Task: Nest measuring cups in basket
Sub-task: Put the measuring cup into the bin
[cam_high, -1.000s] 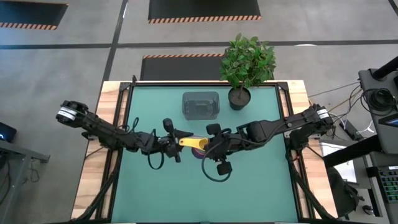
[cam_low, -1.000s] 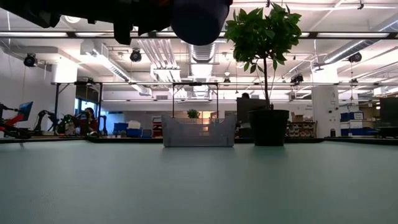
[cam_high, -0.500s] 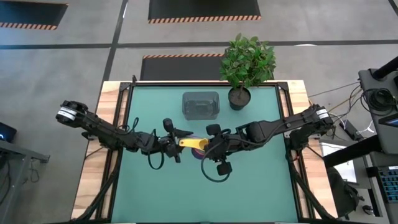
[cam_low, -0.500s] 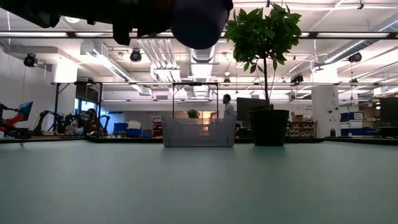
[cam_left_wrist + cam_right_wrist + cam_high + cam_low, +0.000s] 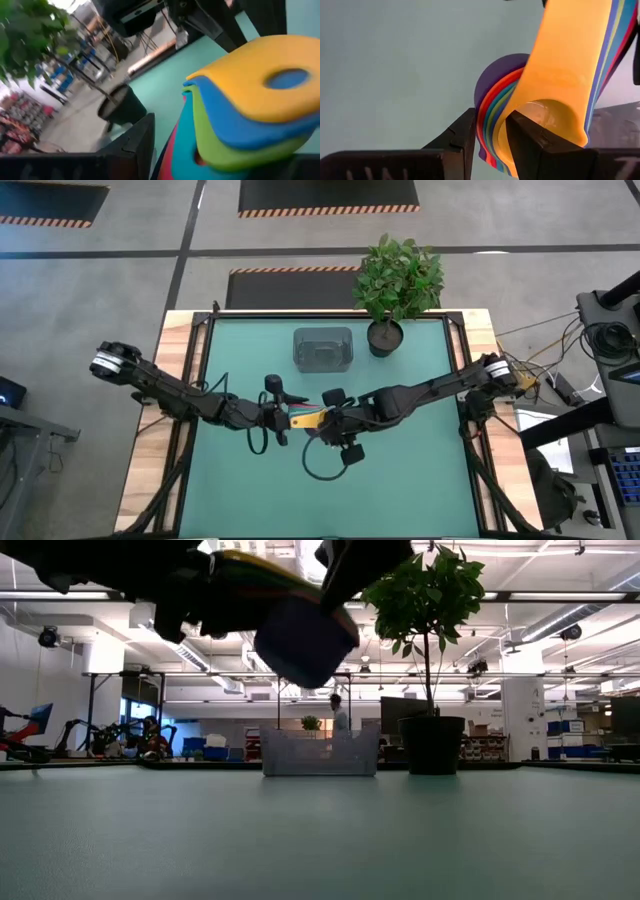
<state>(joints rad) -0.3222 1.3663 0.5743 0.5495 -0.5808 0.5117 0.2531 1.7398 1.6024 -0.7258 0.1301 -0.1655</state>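
Above mid-table | right hand [image 5: 490, 137] pinches rims of nested measuring cups [image 5: 555, 85] | left hand [image 5: 283, 418]: grip unclear

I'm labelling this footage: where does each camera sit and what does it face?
High: overhead, looking down at the table, both arms, basket.
Low: table height, facing the room; stacked measuring cups hang above.
Left wrist: on the left arm, facing the cups' handles.
Right wrist: on the right arm; right gripper pinches the cups' rims.
All share the cups.
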